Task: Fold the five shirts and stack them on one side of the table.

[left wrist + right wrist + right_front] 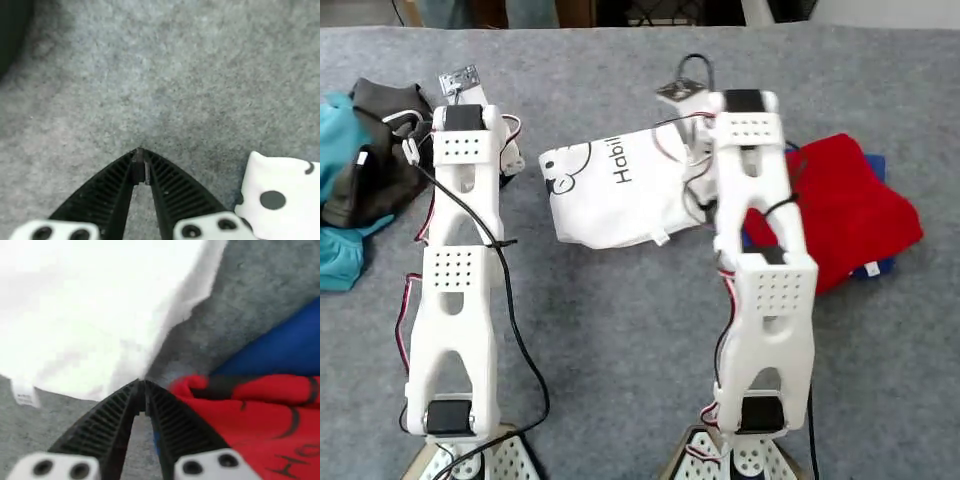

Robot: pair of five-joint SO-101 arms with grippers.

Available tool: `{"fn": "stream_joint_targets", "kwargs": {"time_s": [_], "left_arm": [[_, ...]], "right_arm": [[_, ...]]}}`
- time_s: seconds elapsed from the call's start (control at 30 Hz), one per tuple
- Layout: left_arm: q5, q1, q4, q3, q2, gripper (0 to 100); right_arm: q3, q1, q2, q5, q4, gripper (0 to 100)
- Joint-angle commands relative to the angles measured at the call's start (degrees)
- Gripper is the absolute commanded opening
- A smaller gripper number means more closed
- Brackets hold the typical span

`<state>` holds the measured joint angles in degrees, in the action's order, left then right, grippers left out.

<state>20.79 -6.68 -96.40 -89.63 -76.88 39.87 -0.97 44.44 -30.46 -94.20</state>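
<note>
A white printed shirt (610, 190) lies folded at the table's middle back. A red shirt (840, 210) lies folded on a blue shirt (876, 166) at the right. A teal shirt (335, 130) and a dark shirt (380, 150) are heaped at the left edge. My right gripper (141, 385) is shut, its tips at the white shirt's hem (150, 360), beside the red shirt (250, 410) and the blue shirt (280, 350). My left gripper (140, 154) is shut over bare table, with a corner of the white shirt (280, 200) close beside it.
The grey felt table (620, 340) is bare in front of the shirts and between the two arms (460, 250) (760, 250). Cables run along both arms. A dark patch (10, 30) of the left heap lies off to one side of my left gripper.
</note>
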Motion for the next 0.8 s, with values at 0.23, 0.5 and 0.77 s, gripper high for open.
{"fn": "stream_joint_targets", "kwargs": {"time_s": [0.23, 0.5, 0.77], "left_arm": [[-0.09, -0.75, -0.62, -5.93, -0.53, 3], [-3.52, -3.65, -3.16, -5.32, 6.86, 3], [-3.78, -2.07, -1.93, -5.85, 3.96, 3]], "right_arm": [[15.6, 0.26, -6.73, -4.66, -6.86, 1.5], [13.93, -8.44, -9.8, -4.57, -6.68, 1.5], [-0.75, -5.98, -4.53, -4.75, 4.66, 1.5]]}}
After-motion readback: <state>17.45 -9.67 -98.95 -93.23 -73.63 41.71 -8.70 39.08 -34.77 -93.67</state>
